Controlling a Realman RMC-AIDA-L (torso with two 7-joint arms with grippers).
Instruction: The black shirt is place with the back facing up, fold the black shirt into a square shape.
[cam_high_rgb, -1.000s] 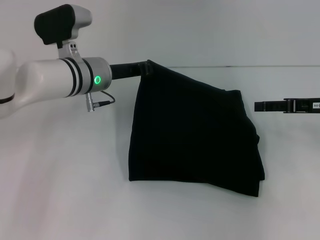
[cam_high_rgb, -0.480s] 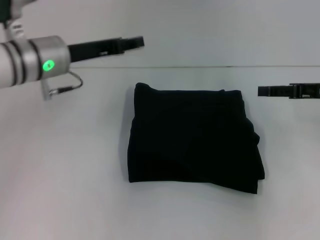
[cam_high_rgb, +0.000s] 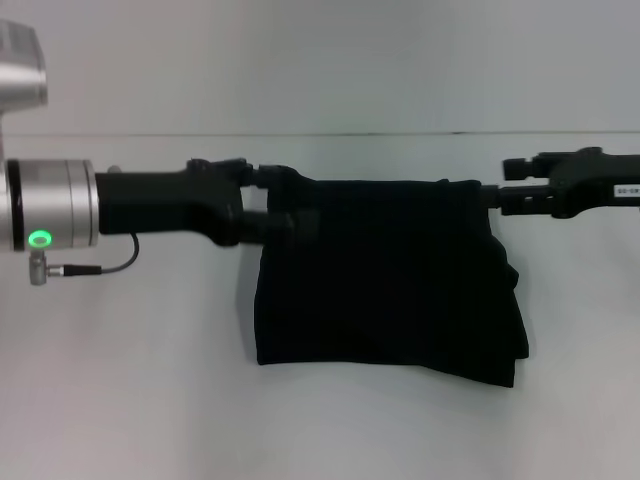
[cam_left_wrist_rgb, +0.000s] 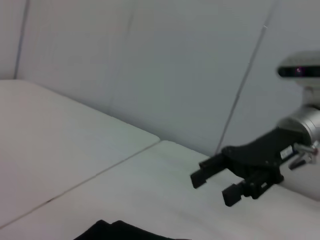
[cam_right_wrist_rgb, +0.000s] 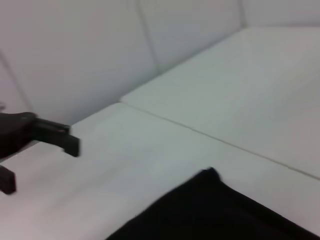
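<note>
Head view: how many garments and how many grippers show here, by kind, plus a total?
Shirt: 1, the folded black shirt on the table.
Grippers: 2, the left gripper at the shirt's far left corner and the right gripper at its far right corner.
Total: 3.

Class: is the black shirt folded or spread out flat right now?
Folded. The shirt lies as a compact, roughly square bundle with layered edges at one side; no sleeves or collar show. Both grippers sit at its far corners.
</note>
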